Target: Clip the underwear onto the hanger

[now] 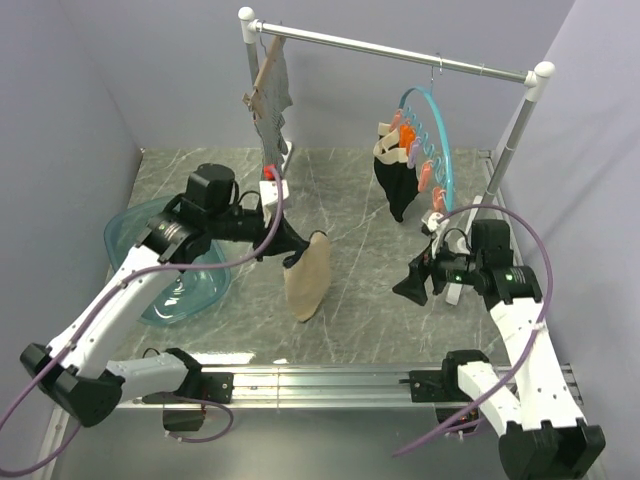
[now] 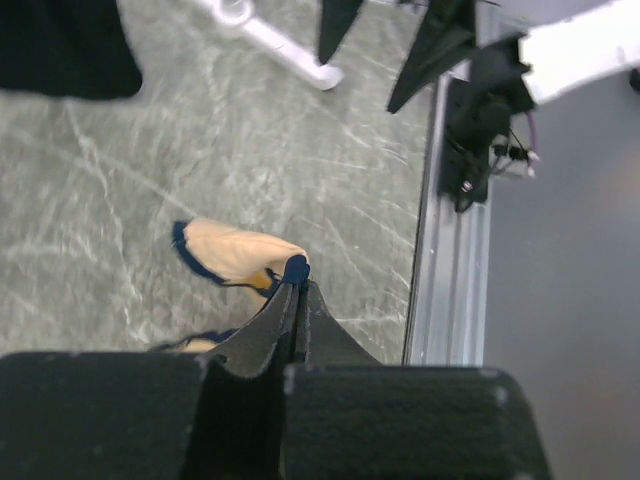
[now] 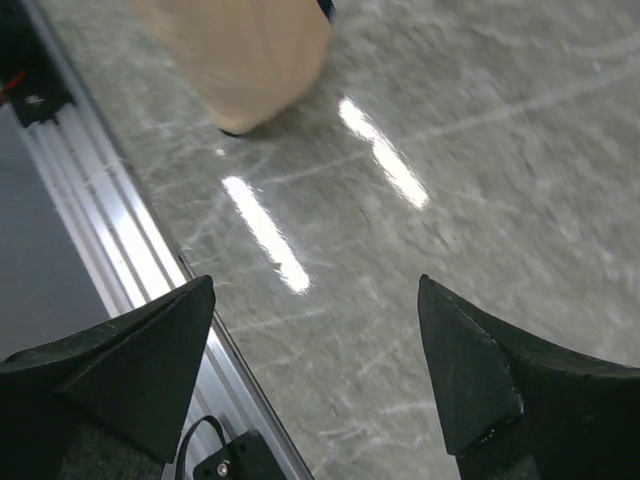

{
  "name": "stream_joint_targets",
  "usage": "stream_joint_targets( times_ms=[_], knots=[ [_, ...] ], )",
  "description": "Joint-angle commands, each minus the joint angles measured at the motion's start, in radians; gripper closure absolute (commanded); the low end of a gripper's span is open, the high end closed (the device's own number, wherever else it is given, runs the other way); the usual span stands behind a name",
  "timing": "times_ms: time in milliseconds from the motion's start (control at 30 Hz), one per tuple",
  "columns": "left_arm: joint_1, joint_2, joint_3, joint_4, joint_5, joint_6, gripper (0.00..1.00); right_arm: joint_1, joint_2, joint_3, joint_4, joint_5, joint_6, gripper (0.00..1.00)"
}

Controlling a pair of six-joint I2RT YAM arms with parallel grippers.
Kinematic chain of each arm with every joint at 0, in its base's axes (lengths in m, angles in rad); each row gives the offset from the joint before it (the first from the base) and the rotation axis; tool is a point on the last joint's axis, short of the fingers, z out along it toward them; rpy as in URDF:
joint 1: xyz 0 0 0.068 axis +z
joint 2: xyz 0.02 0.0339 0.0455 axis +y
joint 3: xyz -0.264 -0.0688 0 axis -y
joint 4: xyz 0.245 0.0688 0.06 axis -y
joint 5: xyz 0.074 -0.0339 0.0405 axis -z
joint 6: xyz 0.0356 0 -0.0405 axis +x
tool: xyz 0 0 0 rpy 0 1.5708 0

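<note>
The tan underwear (image 1: 308,277) hangs from my left gripper (image 1: 292,256) above the middle of the table, its lower end near the marble top. In the left wrist view the left gripper (image 2: 297,272) is shut on the dark trim of the underwear (image 2: 232,252). The teal hanger (image 1: 443,125) with coloured clips hangs from the rail at the back right. My right gripper (image 1: 412,283) is below the hanger, right of the underwear, open and empty. In the right wrist view the underwear (image 3: 240,48) shows blurred at the top, ahead of the right gripper (image 3: 315,285).
A black garment (image 1: 394,185) is clipped on the hanger. A grey striped garment (image 1: 270,100) hangs on a wooden hanger at the rail's left end. A teal bowl (image 1: 165,275) lies left, under my left arm. An aluminium rail (image 1: 320,382) borders the near edge.
</note>
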Motion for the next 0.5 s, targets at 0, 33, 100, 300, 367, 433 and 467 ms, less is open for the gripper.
stream_joint_targets(
  times_ms=[0,33,100,300,367,433,467],
  knots=[
    [-0.035,-0.076,-0.002,-0.004,0.071,0.127,1.0,0.031,-0.054,-0.016,0.062,-0.152,-0.054,0.12],
    [-0.039,-0.071,-0.002,-0.022,0.083,0.143,1.0,0.063,-0.052,-0.016,0.065,-0.16,-0.061,0.13],
    [-0.058,-0.056,0.009,-0.088,0.126,0.196,1.0,0.095,-0.052,-0.01,0.072,-0.168,-0.07,0.14],
    [-0.119,-0.041,-0.029,-0.089,0.091,0.204,1.0,0.21,-0.143,-0.081,0.2,-0.133,0.019,0.18],
    [-0.136,-0.038,-0.045,-0.087,0.083,0.21,1.0,0.233,-0.167,-0.113,0.22,-0.114,0.036,0.2],
    [-0.151,-0.025,-0.052,-0.064,0.059,0.193,1.0,0.244,-0.218,-0.137,0.185,-0.107,-0.001,0.19],
    [-0.164,-0.022,-0.054,-0.056,0.059,0.192,1.0,0.262,-0.238,-0.142,0.182,-0.104,-0.008,0.2]
  ],
)
